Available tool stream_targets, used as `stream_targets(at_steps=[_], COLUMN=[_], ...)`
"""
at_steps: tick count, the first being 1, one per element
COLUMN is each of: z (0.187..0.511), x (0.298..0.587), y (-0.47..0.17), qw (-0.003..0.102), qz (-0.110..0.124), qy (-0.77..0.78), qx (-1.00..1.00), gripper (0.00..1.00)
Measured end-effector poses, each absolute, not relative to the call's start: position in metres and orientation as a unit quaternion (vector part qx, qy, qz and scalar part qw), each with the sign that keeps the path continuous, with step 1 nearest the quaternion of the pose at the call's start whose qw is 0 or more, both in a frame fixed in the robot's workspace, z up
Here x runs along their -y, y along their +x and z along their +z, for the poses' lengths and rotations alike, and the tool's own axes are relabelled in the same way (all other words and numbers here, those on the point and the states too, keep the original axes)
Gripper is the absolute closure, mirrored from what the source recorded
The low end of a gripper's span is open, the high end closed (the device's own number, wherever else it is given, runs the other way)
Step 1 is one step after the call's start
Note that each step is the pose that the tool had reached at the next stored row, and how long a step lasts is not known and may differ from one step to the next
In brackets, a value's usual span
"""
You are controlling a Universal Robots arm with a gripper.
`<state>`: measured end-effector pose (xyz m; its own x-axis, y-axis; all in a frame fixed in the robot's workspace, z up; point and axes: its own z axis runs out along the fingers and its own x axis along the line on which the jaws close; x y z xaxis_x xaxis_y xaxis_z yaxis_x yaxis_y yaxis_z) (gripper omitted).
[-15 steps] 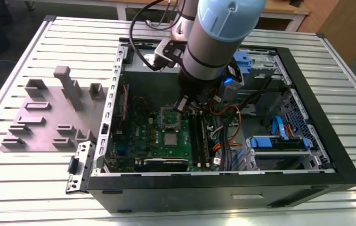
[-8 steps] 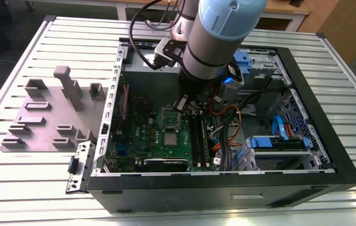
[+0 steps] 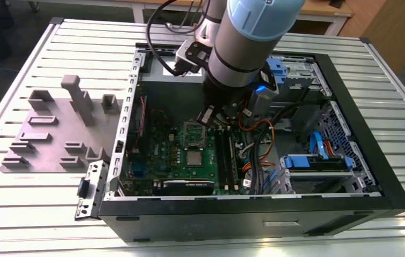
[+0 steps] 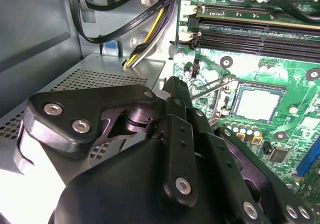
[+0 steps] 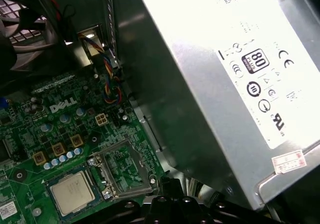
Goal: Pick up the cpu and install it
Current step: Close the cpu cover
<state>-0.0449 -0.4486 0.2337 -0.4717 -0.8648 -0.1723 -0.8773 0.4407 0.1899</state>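
In the second wrist view the black gripper [image 4: 175, 91] is right up close, and its fingers [image 4: 176, 115] are pressed together with nothing between them. Just past the tip lies the green circuit board [image 4: 250, 64]. The cpu [image 4: 258, 104] sits flat in its square socket on that board, a little way off from the gripper and not touching it. Beside the socket a thin metal lever [image 4: 212, 85] stands up at a slant. Farther along the board run long black memory slots [image 4: 260, 34], and yellow and black cables [image 4: 135, 29] hang by the grey case wall.

In the first wrist view the cpu [image 5: 72, 191] shows its pale silver top, and the silver metal frame [image 5: 122, 169] next to it is flipped open. A big silver power box [image 5: 210, 84] rises beside the board.

In the exterior view the computer case [image 3: 360, 176] lies open on the slatted counter [image 3: 52, 214]. The arm [image 3: 242, 48] reaches down into the case, and the gripper [image 3: 213, 115] hangs over the board, near the cpu [image 3: 193, 157] but apart from it. On the exterior view's left, outside the case, a grey tray [image 3: 52, 134] with upright blocks rests on the counter.
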Motion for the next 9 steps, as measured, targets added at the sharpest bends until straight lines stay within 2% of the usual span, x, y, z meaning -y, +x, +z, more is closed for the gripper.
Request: stream_targets(at_steps=[9], z=[0.2347], x=[0.4496], y=[-0.045], qw=[0.024], qz=[0.126], qy=[-0.514], qx=[-0.848], gripper=[0.89])
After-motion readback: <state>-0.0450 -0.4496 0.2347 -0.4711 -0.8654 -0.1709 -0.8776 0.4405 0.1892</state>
